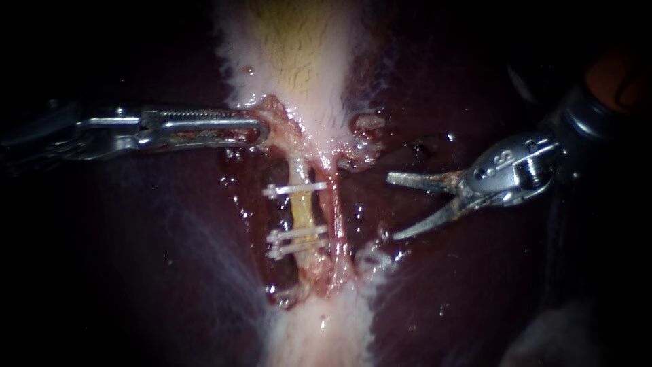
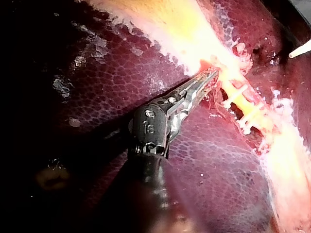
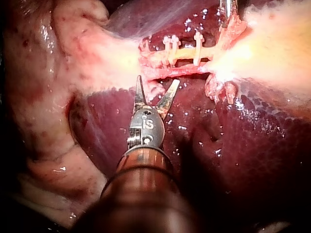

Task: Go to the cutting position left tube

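Closest in, my right instrument [image 1: 391, 208] hung over the liver [image 1: 170, 272], jaws spread wide and empty, off to the right of both tubes. Between those jaws and the left tube [image 1: 302, 211] ran the reddish right tube [image 1: 337, 204], just beside it. Three clips [image 1: 296, 234] crossed the left tube: one high, two low together. My left instrument [image 1: 263, 129] was pinching the gallbladder [image 1: 299, 54] at its lower edge.
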You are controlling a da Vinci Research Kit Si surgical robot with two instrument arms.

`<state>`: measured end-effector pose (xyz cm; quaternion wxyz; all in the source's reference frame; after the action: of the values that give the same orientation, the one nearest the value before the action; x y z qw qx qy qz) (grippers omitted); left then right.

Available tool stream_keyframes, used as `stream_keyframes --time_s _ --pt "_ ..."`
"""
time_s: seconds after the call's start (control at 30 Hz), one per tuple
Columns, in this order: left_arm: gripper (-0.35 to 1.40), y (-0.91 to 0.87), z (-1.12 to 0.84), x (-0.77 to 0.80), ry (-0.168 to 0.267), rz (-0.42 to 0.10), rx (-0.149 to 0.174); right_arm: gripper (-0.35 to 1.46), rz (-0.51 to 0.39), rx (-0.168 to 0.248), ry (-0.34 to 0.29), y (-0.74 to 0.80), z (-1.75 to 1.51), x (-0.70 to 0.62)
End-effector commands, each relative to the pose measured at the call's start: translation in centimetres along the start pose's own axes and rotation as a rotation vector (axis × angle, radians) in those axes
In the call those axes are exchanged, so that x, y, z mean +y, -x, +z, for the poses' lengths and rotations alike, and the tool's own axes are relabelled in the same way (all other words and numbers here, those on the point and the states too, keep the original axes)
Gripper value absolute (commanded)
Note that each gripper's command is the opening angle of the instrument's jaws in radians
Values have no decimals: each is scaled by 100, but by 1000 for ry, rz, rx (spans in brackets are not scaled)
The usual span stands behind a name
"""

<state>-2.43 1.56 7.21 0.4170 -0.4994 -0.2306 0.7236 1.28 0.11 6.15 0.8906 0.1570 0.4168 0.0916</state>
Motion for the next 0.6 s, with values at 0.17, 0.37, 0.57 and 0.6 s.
stream_keyframes --time_s 0.17,0.37,0.57,0.6 --pt "-35 -10 -14 5 8 -5 -4 143 0 0 0 0 0 0" --pt "-35 -38 -46 25 3 -4 4 143 0 0 0 0 0 0" --pt "-35 -53 -66 37 5 9 24 143 0 0 1 0 1 0" --pt "-35 -53 -67 37 5 9 24 143 0 0 1 -1 1 0"
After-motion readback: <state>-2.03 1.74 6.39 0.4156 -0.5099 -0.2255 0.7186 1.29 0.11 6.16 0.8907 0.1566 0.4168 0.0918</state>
